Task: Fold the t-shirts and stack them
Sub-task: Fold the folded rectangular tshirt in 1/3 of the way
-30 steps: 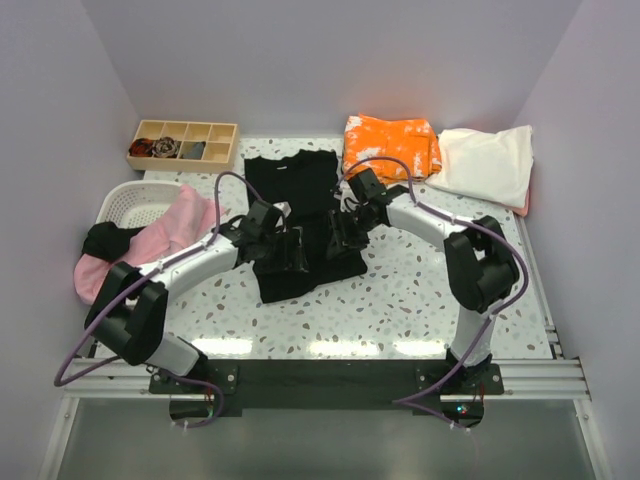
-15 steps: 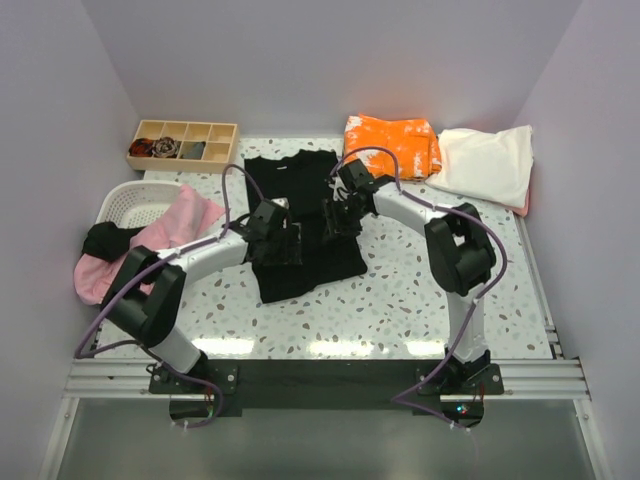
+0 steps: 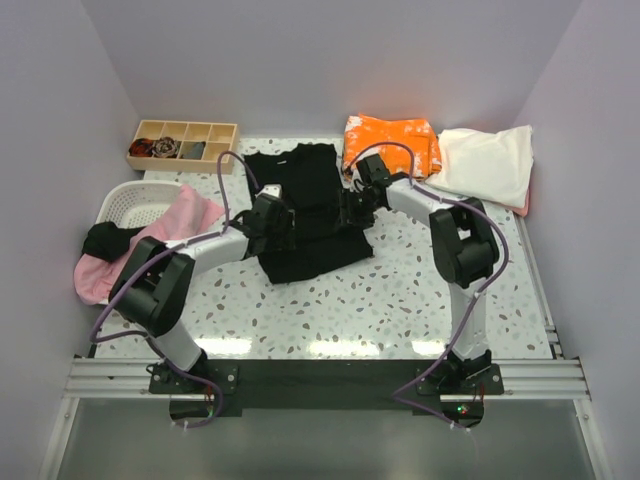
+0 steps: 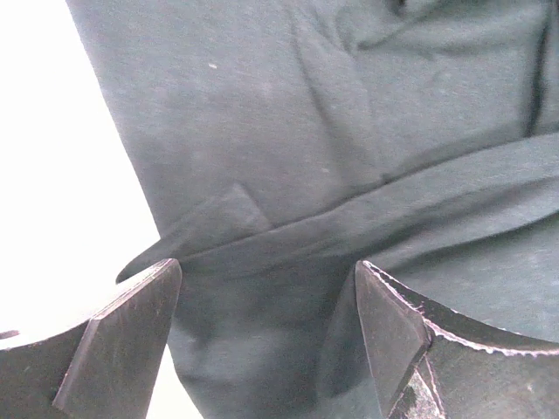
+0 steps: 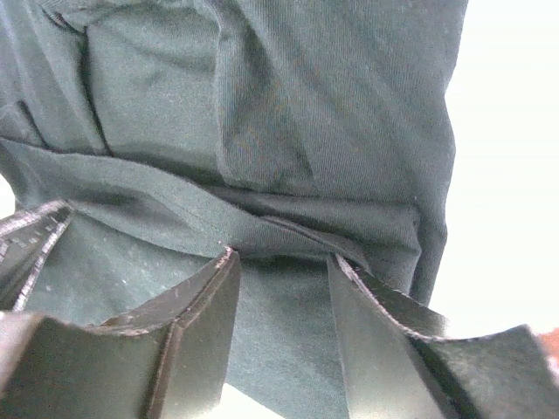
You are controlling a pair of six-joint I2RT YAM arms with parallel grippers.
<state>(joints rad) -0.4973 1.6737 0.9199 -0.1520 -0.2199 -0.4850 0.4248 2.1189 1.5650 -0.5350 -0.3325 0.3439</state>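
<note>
Shirts lie across the table (image 3: 400, 290) in the top view, and we find the black shirt (image 3: 305, 185) in the middle, its near part doubled over and bunched. We see the left gripper (image 3: 272, 216) down on that shirt's left edge and the right gripper (image 3: 358, 203) down on its right edge, with an arm reaching in from either side. At the far edge the orange shirt (image 3: 392, 143) sits folded just beyond the right gripper. The cream shirt (image 3: 487, 163) lies folded beside it, toward the right wall. On the left, the pink shirt (image 3: 165, 232) hangs loose over the basket (image 3: 125, 198). Behind the basket we see the tray (image 3: 183, 143), with small dark items in its left compartments.

From the left wrist, we look down on black cloth with a thick fold running across it. The fingers (image 4: 122, 345) stand wide apart, one by the shirt's edge near bare table, the other over the cloth. Nothing is pinched between them.

From the right wrist, black cloth again fills most of the frame, with a rolled fold crossing just past the fingertips. Here the jaws are parted too, by a narrower gap. We cannot tell whether the tips touch the cloth.
</note>
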